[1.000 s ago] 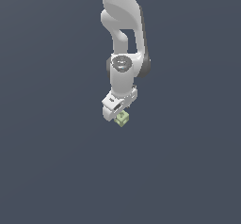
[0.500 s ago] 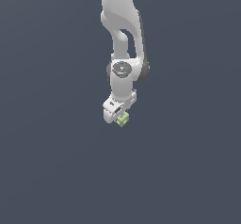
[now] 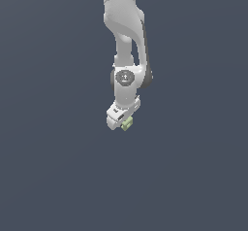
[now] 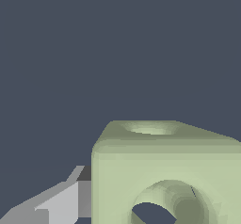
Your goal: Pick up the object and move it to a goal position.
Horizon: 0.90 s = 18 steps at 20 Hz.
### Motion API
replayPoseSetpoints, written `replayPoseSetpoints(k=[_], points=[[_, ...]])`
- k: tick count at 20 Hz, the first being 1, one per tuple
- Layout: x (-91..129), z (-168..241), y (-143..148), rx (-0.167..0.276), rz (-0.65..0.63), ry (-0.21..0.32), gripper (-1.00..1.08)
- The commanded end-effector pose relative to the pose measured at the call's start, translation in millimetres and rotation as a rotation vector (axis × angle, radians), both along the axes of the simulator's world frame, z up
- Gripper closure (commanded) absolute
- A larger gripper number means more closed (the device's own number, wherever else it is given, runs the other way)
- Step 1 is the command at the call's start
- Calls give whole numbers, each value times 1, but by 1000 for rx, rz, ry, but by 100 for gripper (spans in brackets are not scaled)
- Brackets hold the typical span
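Gripper (image 3: 124,123) clenched on the cube (image 3: 127,124), which sits between the fingers (image 4: 56,202) (one visible in wrist view); not yet lifted for carrying to the goal.

pale yellow-green cube (image 4: 164,171); white gripper (image 3: 122,123)

Cube (image 4: 141,171) close-up, holes in 2 faces; end effector finger (image 4: 56,204) touching.
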<state>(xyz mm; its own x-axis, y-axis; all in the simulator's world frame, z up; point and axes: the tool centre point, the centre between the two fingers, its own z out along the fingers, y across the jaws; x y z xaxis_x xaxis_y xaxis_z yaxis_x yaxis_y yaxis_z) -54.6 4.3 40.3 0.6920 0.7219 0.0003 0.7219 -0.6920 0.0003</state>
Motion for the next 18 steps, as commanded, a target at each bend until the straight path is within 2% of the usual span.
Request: replayPoseSetpoints(k=[1,11,18], points=[[0,-1,0,0,0,1,108],[1,1,-1,-1,0,-1,108],[6,23,-13,-1,0,-1,108]])
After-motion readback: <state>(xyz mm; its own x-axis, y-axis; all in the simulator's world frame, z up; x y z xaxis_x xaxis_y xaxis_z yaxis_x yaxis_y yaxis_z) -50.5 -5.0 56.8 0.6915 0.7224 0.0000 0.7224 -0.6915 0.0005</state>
